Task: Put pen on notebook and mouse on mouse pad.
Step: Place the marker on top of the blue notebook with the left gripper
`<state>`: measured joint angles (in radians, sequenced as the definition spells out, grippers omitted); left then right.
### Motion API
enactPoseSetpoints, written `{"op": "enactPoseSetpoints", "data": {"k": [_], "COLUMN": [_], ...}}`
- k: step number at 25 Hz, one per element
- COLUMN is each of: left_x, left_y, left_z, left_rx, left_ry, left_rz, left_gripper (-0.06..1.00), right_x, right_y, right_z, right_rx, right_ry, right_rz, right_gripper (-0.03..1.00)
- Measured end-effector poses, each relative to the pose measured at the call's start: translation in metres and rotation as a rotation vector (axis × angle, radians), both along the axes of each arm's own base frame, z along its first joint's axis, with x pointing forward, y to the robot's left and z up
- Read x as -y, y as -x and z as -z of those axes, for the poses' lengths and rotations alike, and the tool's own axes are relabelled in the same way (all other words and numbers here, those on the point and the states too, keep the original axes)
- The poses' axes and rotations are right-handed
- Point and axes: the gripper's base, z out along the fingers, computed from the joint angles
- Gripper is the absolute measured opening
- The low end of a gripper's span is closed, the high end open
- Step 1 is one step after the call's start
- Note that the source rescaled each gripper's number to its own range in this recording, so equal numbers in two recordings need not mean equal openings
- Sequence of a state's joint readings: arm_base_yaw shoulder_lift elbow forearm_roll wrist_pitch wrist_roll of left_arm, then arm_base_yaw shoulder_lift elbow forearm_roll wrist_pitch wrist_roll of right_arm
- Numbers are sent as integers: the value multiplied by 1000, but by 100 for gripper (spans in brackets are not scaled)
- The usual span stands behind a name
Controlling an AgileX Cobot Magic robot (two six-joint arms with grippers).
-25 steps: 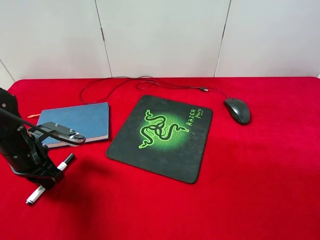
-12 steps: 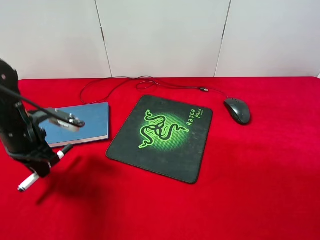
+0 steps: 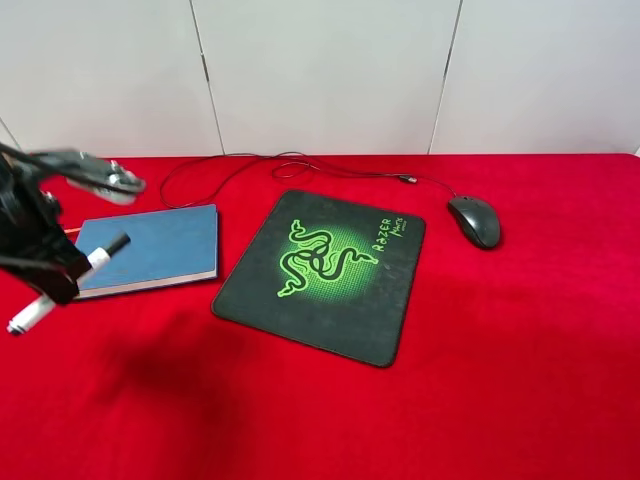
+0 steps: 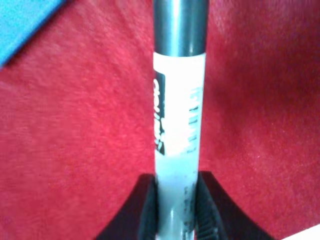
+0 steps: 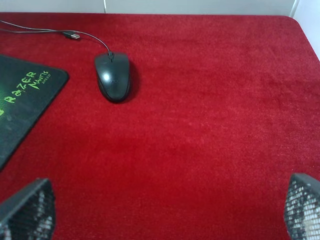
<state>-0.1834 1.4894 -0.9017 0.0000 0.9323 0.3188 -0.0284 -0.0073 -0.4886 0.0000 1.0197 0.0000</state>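
My left gripper point(image 3: 55, 283) is shut on the white pen point(image 3: 66, 283), held tilted in the air at the table's left, its black cap over the near left corner of the blue notebook point(image 3: 155, 246). The left wrist view shows the pen point(image 4: 177, 115) clamped between both fingers above the red cloth, with a corner of the notebook point(image 4: 22, 20) beside it. The black mouse point(image 3: 475, 220) lies on the cloth right of the mouse pad point(image 3: 325, 272). In the right wrist view my right gripper point(image 5: 165, 212) stands open, well short of the mouse point(image 5: 113, 76); this gripper is outside the exterior view.
The mouse's thin black cable point(image 3: 250, 165) loops across the back of the red table behind the notebook and pad. A white wall point(image 3: 320, 70) closes the far side. The table's right edge point(image 5: 306, 35) shows in the right wrist view.
My left gripper has lifted the pen off the cloth and carried it back and to the left, toward the notebook's near left corner. The mouse and pad have not moved.
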Motion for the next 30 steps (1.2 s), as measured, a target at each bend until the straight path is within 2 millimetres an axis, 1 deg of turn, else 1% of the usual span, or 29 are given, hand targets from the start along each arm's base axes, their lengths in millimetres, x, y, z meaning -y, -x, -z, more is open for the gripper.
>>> {"op": "enactPoseSetpoints", "data": {"k": [4,6,9,11,13,16,22,25,30], "left_x": [1,2,2,0,-4,-10,-7,-5,-2], "left_y": [-8,-13,-19,-22,-25,-35,-68,-88,-115], "left_z": [-26,-35,-44,-47,-45,-39,-21,-7,12], "left_rx": [52,76,117,139,135,115,73,47,23], "left_ry": [-2,2,4,3,1,-8,-26,-32,-39], "left_rz": [6,6,7,-1,-19,-41,-4,14,42], "left_gripper": [0,0,0,0,0,0,0,0,0], "right_x": [0,0,0,0,0,0,0,0,0], "right_y": [0,0,0,0,0,0,0,0,0], "right_z": [0,0,0,0,0,0,0,0,0], "right_rx": [0,0,0,0,0,0,0,0,0], "right_ry": [0,0,0,0,0,0,0,0,0], "right_rz": [0,0,0,0,0,0,0,0,0], "right_gripper": [100,100,100,100,100,100,100,100,100]}}
